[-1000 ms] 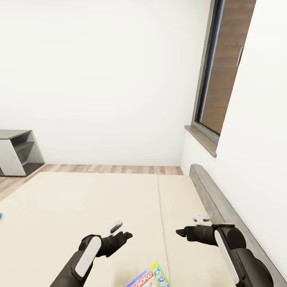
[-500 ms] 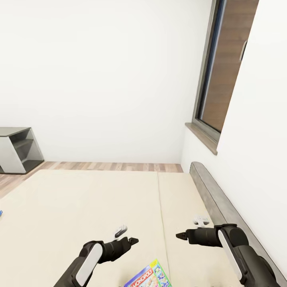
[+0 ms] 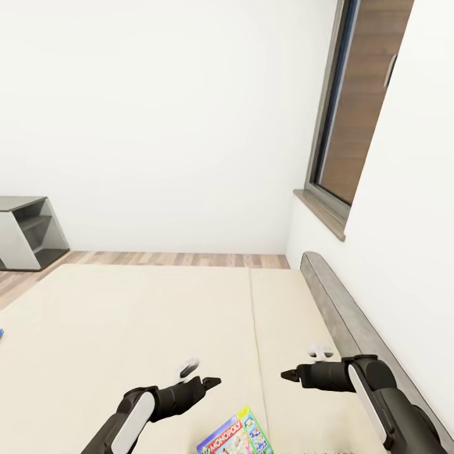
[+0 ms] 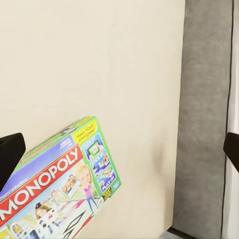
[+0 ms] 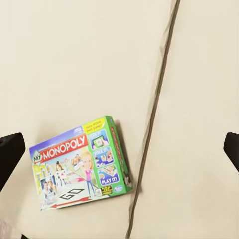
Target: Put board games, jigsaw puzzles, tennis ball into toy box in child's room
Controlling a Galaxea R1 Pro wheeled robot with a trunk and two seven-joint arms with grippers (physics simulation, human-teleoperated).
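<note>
A green-edged Monopoly board game point(image 3: 236, 434) lies flat on the cream bed point(image 3: 126, 315), at the bottom edge of the head view. My left gripper point(image 3: 212, 381) hovers just beyond and left of it, open and empty. My right gripper point(image 3: 285, 375) hovers to the box's right, also open and empty. The left wrist view looks down on the box point(image 4: 59, 184) between widely spread fingertips point(image 4: 10, 154). In the right wrist view the box point(image 5: 79, 167) lies beside the mattress seam, below the gap of that gripper point(image 5: 119, 149). A small blue sliver point(image 3: 1, 333) shows at the bed's left edge.
A grey headboard point(image 3: 340, 315) runs along the white wall on the right, under a window point(image 3: 353, 113). A grey open shelf unit point(image 3: 25, 239) stands at the far left on the wood-plank floor point(image 3: 176, 258) beyond the bed.
The view has tipped slightly down, so the shelf sits a little higher and more of the Monopoly box shows. My left gripper has moved a bit to the right; the right one has barely moved.
</note>
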